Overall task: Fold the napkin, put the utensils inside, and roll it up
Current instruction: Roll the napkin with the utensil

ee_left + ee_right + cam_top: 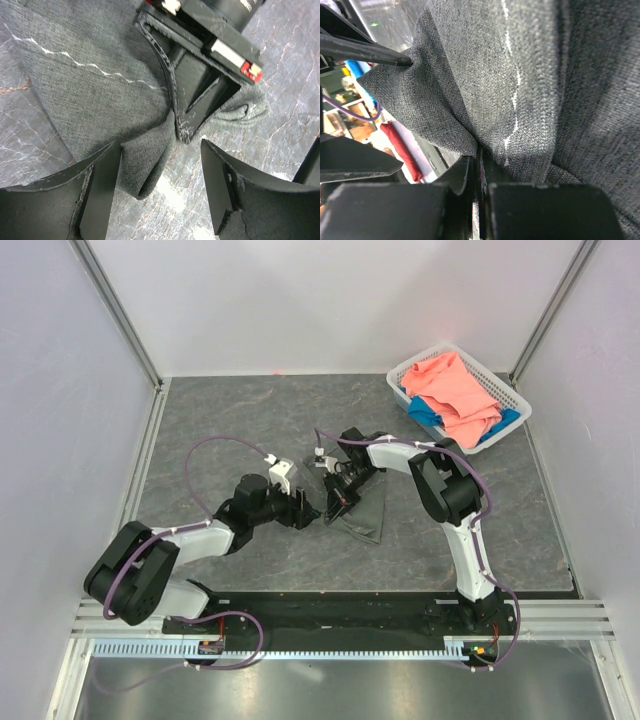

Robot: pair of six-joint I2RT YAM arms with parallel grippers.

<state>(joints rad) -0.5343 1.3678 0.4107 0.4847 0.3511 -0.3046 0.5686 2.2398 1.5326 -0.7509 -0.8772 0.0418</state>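
Grey cloth sits pinched in the right gripper [479, 165], its jaws closed tight on a gathered edge of the napkin [520, 75]. Just beside it the left gripper [160, 150] stands wide open and holds nothing, its fingers either side of a loose fold. The napkin lies crumpled in a rough triangle at the middle of the table [230, 420], partly drawn up where it is pinched. The fold looks only begun. No fork or chopsticks show in any view, so placing the utensils and rolling appear to remain. The left arm reaches in low from the left, while the right arm bends at a raised elbow and angles down and inward. A basket [520, 405] at the far right holds a salmon-pink cloth [455, 390] and a blue cloth [425, 415].
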